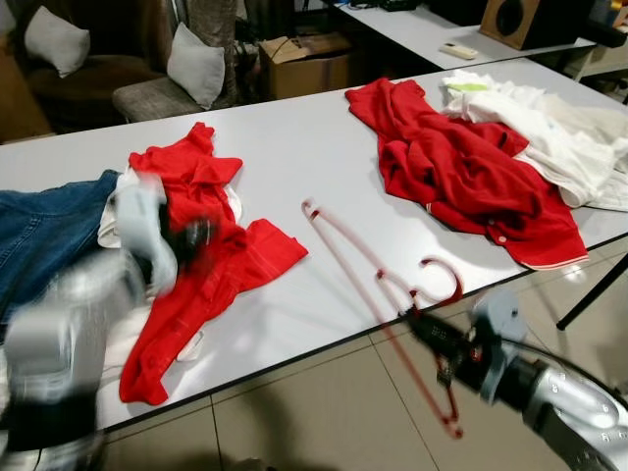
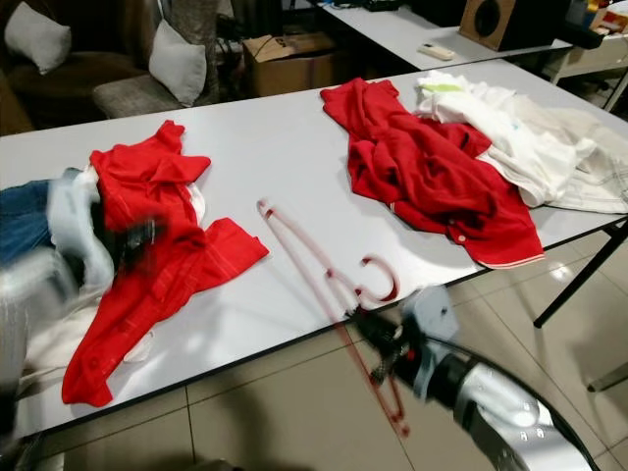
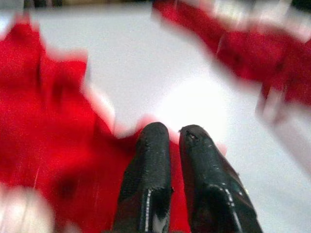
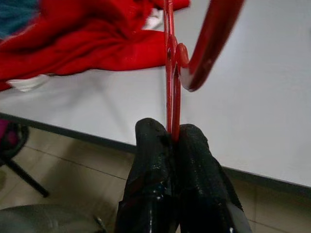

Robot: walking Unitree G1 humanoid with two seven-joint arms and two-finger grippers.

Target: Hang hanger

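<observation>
Your red hanger (image 1: 378, 280) sits at the white table's (image 1: 294, 147) front edge, one end overhanging the floor, pinched near its hook by the right gripper (image 4: 173, 138). The left gripper (image 3: 174, 133), fingers nearly together and holding nothing, hovers blurred over a red shirt (image 1: 201, 260).

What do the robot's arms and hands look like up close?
Both arms are shiny silver metal tubes. The right hand ends in two long black fingers with a rough, pebbly surface, on a dark wrist with thin cables. The left hand has the same black fingers, each with a small pale mark lower down.
</observation>
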